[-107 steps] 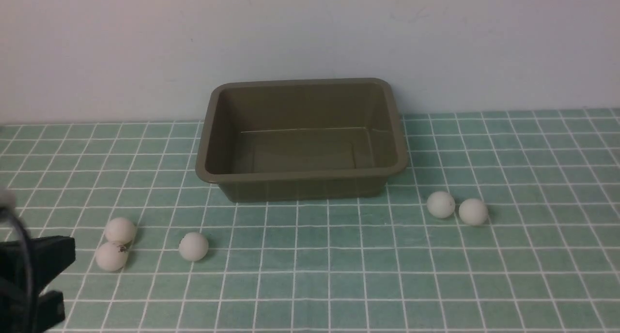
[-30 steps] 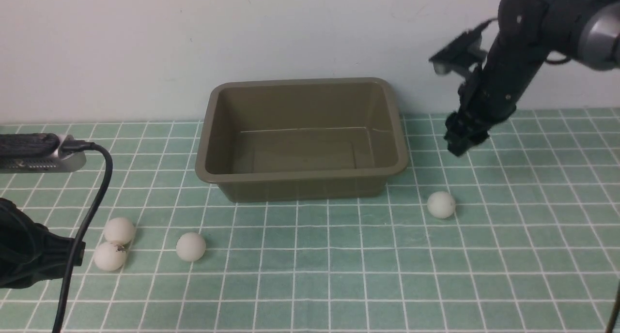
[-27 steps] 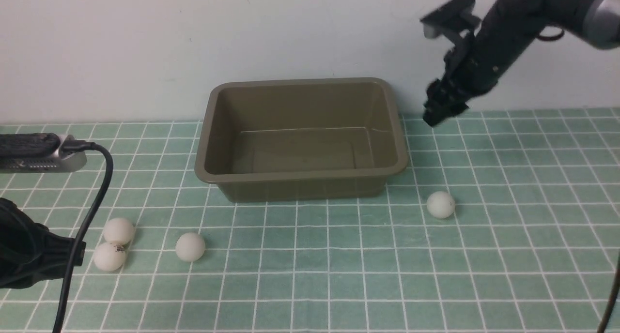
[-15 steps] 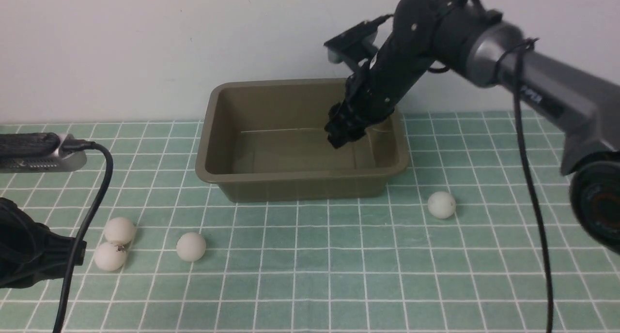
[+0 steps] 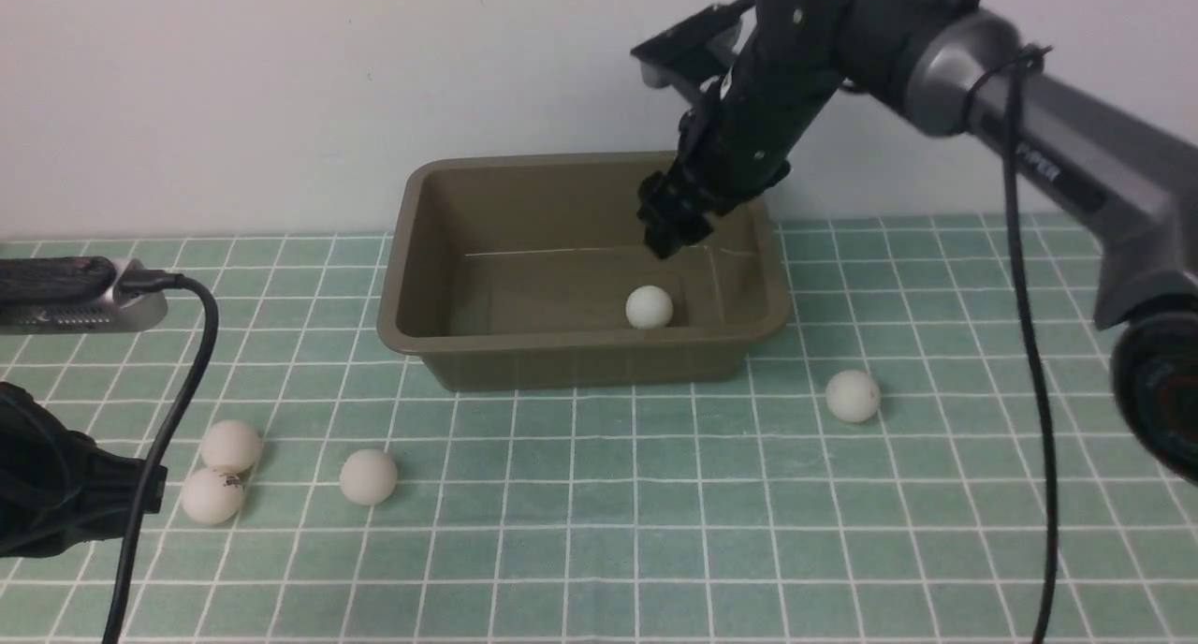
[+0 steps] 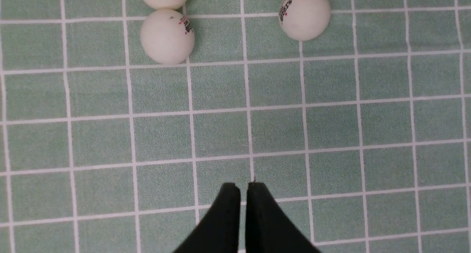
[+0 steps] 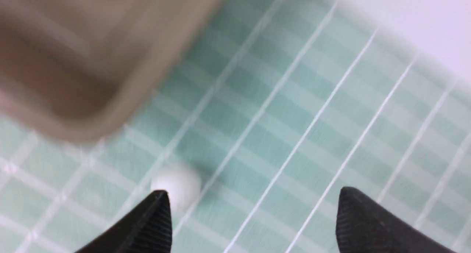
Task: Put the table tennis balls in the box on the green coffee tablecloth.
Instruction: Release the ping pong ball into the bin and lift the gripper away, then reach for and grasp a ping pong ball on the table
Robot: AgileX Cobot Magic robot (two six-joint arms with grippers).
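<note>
The olive-brown box (image 5: 580, 346) stands on the green coffee tablecloth (image 5: 599, 513). One table tennis ball (image 5: 649, 307) lies loose on the box floor, near its right side. My right gripper (image 5: 666, 234) hangs above that ball over the box mouth. In the right wrist view this gripper (image 7: 254, 196) is open and empty, with a blurred ball (image 7: 178, 185) on the cloth beyond the box corner (image 7: 110, 106). Right of the box lies another ball (image 5: 853, 396). Three balls (image 5: 231, 446) (image 5: 212, 496) (image 5: 368, 476) lie at the front left. My left gripper (image 6: 243, 186) is shut and empty, short of two logo balls (image 6: 167, 36) (image 6: 304, 14).
The left arm (image 5: 56, 499) and its camera cable (image 5: 178, 382) fill the front-left edge, close to the left balls. A pale wall (image 5: 281, 92) rises right behind the box. The right arm's long link (image 5: 1076, 167) crosses the upper right.
The right arm swung from right of the box to over it, its jaws opened, and the ball it carried now lies in the box. The left arm moved lower and turned.
</note>
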